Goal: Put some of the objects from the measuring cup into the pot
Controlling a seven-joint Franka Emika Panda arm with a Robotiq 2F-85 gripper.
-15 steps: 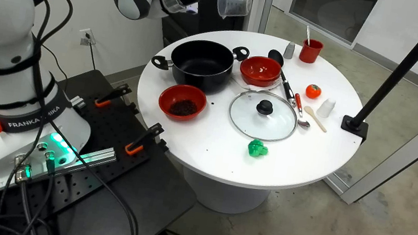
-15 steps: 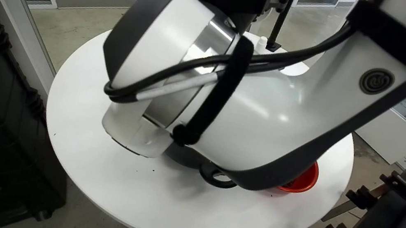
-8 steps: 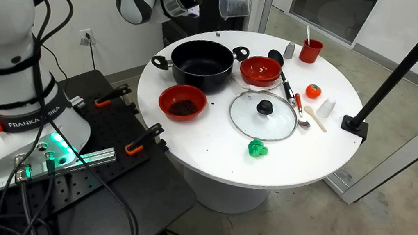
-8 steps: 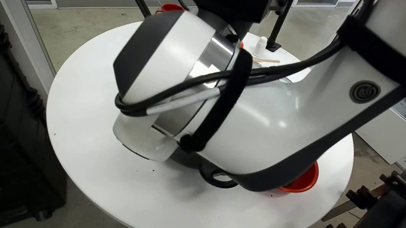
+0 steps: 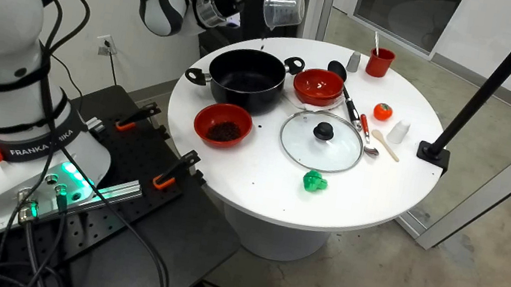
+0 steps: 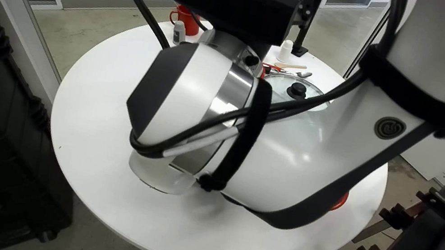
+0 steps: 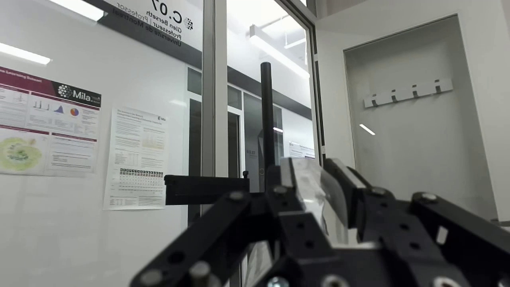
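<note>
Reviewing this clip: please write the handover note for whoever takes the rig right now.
Gripper: shut on the clear measuring cup, held up above the table.
Pot: on the white table, uncovered; its glass lid lies on the table.
Done: cup gripped and tipped onto its side; dark bits show below its mouth, near the pot's far rim.
Left: get some into the pot. Whether any are inside, I can't tell.

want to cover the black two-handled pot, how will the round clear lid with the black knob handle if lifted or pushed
The round, clear, silver-rimmed lid looks like glass, so it's probably stiff and could chip. Its raised black knob should give a decent hold. Being wide and low, it would likely slide rather than tip.
</note>
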